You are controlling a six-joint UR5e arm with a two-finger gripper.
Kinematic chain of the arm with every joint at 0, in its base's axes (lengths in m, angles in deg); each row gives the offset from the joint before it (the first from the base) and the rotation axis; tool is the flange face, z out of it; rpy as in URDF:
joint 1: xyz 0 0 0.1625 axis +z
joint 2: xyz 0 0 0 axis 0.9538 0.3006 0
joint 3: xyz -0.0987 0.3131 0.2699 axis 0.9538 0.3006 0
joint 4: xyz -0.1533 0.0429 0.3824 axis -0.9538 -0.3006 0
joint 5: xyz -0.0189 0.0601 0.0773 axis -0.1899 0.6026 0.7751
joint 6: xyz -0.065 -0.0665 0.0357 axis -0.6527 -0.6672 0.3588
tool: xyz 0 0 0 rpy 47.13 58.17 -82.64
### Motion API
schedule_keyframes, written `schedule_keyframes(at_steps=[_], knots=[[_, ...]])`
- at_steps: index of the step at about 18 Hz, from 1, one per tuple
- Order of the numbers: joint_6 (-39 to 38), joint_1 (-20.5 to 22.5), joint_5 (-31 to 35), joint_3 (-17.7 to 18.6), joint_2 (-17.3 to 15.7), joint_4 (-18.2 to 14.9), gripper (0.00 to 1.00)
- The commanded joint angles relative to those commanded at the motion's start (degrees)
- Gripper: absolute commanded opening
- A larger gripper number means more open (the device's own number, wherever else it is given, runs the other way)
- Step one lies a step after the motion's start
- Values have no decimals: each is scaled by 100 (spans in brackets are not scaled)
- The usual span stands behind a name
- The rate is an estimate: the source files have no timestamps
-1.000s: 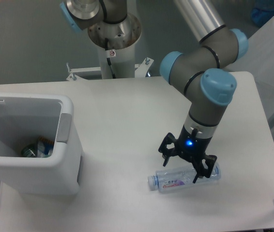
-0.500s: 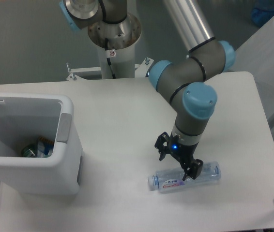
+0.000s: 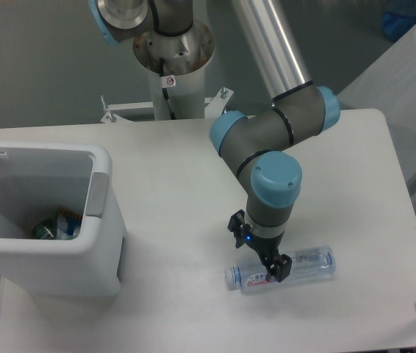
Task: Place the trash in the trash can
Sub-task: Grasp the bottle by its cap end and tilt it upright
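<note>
Gripper point(image 3: 261, 255) has slid left along the bottle point(image 3: 281, 269) and turned over the last second; it now sits low over the label end. You can't tell whether the fingers are closed on it yet. Bottle lies flat on the table point(image 3: 178, 169), well apart from the trash can point(image 3: 46, 220). Wrapper point(image 3: 55, 228) already sits inside. Grasp looks imminent.

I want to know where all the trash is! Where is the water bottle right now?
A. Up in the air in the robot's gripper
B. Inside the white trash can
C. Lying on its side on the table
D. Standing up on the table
C: the water bottle lies flat on the table, right under the gripper, far to the right of the trash can.
</note>
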Motion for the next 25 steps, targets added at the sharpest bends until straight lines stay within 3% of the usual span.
schedule_keyframes(at_steps=[10,19,24,25], knots=[[-9,-229,553,-17,246,141,100],[-149,-351,633,-131,475,326,99],[-141,-369,642,-132,475,334,71],[-132,-369,642,-132,466,334,70]])
